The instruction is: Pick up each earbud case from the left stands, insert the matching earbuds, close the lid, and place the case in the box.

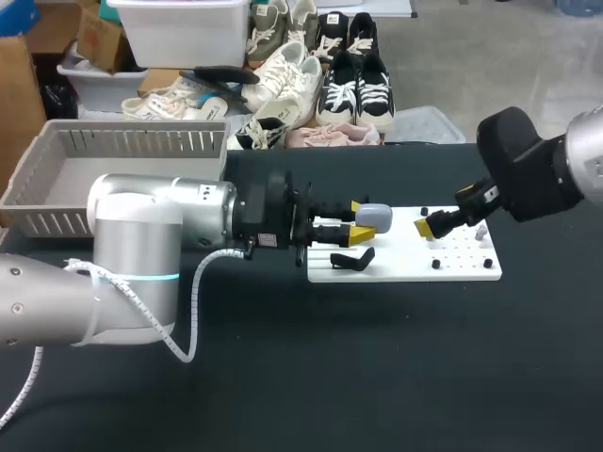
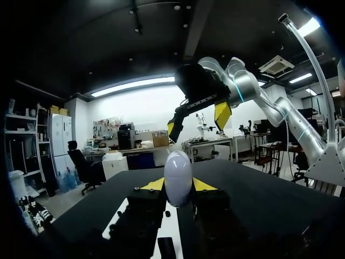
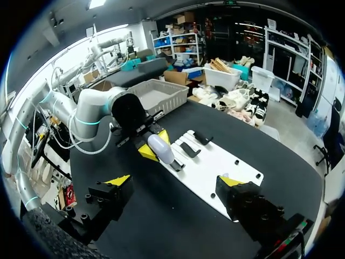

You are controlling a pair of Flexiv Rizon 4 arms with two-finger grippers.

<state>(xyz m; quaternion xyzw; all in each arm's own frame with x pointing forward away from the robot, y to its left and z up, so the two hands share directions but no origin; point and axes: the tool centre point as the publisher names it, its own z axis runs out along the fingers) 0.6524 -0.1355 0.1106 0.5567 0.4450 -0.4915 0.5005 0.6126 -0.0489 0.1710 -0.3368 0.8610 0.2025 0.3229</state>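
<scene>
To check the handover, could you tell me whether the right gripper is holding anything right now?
No, the right gripper has its yellow-tipped fingers spread wide above the white board with nothing between them.

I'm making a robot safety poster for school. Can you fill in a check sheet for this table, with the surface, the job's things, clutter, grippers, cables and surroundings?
Surface: black table with a white board lying on it.
Job's things: earbud case, lid shut, above the board's left part; black stands on the board; grey basket at the table's far left.
Clutter: nothing seen.
Grippers: left gripper has both fingers on the earbud case; right gripper is above the board's right part, fingers wide apart and holding nothing.
Cables: white coiled cable hangs in a loop from the left arm.
Surroundings: nothing seen reaching over the table.
</scene>
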